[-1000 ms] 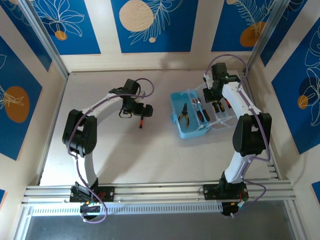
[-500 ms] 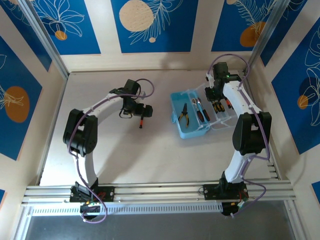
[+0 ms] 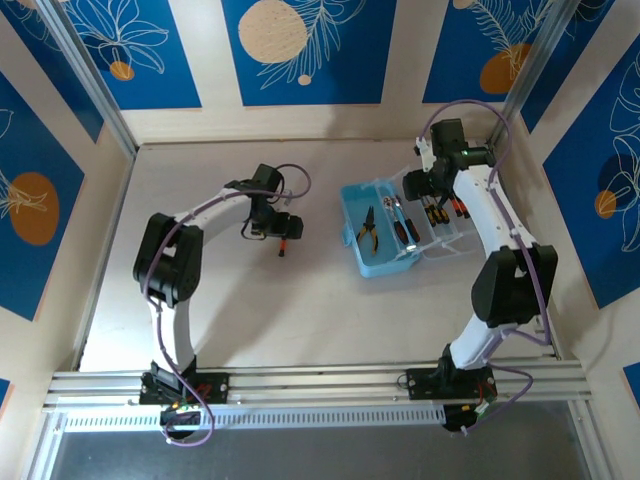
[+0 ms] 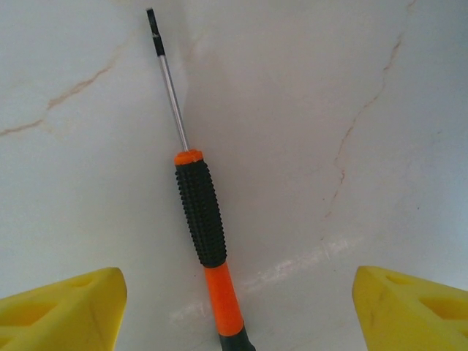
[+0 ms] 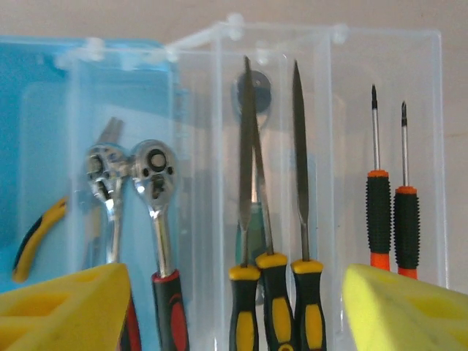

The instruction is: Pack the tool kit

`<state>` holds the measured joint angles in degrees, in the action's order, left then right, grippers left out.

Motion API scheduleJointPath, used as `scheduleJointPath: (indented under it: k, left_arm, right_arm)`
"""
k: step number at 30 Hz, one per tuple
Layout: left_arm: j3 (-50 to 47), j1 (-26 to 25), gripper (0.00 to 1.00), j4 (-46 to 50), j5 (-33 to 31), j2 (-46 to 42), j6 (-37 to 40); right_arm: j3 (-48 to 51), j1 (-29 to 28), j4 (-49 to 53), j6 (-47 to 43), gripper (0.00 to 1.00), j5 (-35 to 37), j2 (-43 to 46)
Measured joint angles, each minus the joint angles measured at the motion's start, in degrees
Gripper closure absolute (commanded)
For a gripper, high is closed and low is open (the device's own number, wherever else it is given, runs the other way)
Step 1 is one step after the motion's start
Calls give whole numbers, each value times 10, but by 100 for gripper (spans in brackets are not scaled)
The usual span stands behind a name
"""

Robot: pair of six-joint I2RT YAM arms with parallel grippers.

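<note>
Straddling screwdriver (image 4: 199, 216), left end effector (image 4: 238, 308) released; right end effector (image 5: 235, 307) released; wrist view resolves ratchets (image 5: 152, 170), specks overhead.

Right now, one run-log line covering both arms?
left gripper: open, fingers either side of screwdriver lying on table | right gripper: open, empty, facing case | task: screwdriver not yet packed

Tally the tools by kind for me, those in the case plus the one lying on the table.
Ratchet wrenches: 2
Pliers: 1
Yellow-handled files: 3
Screwdrivers: 3, counting the loose screwdriver on the table
Total: 9
A dark round shape behind the files is unclear and not counted.
</note>
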<state>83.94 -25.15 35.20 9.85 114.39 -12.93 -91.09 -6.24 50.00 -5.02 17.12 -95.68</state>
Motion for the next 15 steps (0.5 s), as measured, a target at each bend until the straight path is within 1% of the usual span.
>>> scheduleJointPath:
  k: [2, 3, 7, 11, 13, 15]
  left_arm:
    - [0, -3, 35, 0, 0, 6, 2]
    - [0, -5, 38, 0, 0, 10, 2]
    - [1, -10, 51, 4, -10, 30, 1]
    - [8, -9, 67, 10, -30, 40, 3]
    - [9, -10, 78, 13, -42, 42, 4]
    - [9, -9, 84, 15, -51, 42, 4]
  right_arm:
    - [0, -6, 0, 6, 4, -9, 14]
    - [0, -9, 0, 9, 0, -13, 20]
    - [4, -15, 0, 18, 1, -26, 26]
    - [12, -16, 3, 26, 1, -33, 26]
    - [12, -16, 3, 28, 1, -38, 26]
    - [12, -16, 3, 30, 1, -42, 27]
